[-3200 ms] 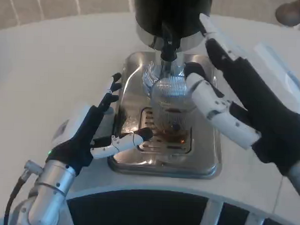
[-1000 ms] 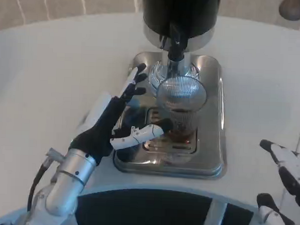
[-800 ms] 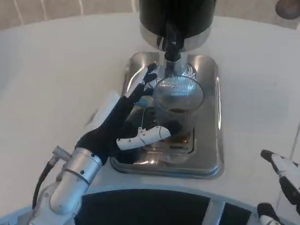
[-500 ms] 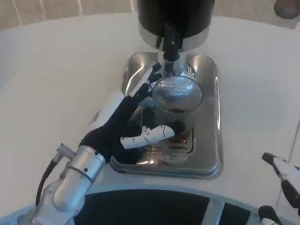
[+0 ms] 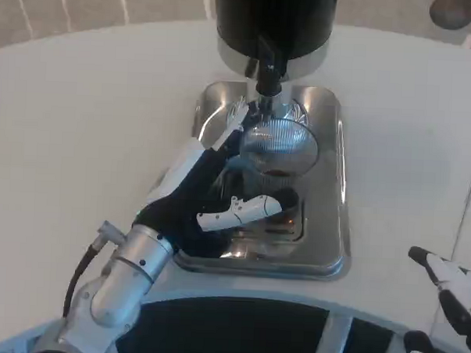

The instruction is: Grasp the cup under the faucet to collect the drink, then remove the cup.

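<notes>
A clear ribbed glass cup (image 5: 277,156) stands on the steel drip tray (image 5: 327,227) right under the black faucet (image 5: 268,64) of the dark dispenser (image 5: 273,22). A little brown drink shows at its bottom. My left hand (image 5: 207,191) reaches in from the left; its fingers lie along the cup's left side and its thumb (image 5: 242,210) crosses in front of the cup's base, wrapping the cup loosely. Whether it grips firmly I cannot tell. My right hand (image 5: 449,299) hangs at the lower right corner, fingers apart, holding nothing.
The tray sits on a round white table (image 5: 89,123), whose front edge curves just below the tray. A brown object (image 5: 461,14) lies at the far upper right.
My left hand has moved right and forward until its fingers and thumb enclose the cup. Earlier my right hand drew back from the cup to the lower right corner.
</notes>
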